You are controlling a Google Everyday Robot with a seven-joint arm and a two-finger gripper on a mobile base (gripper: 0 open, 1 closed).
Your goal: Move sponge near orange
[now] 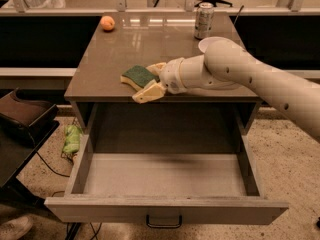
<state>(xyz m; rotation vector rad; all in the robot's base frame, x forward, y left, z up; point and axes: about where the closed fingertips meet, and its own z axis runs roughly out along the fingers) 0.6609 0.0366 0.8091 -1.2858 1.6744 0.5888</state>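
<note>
Claw (145,83) spread open around sponge (138,75), arm stretched low across tabletop (150,39), orange (107,23) well apart

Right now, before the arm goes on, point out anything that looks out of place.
The drawer under the table hangs fully open. A green object lies on the floor left of it. The sponge sits skewed near the table's front edge, with the gripper at it; the orange is at the far left corner.

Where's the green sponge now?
The sponge lies on the tabletop near its front edge, above the open drawer, with the gripper at its right end; the orange sits back left.
</note>
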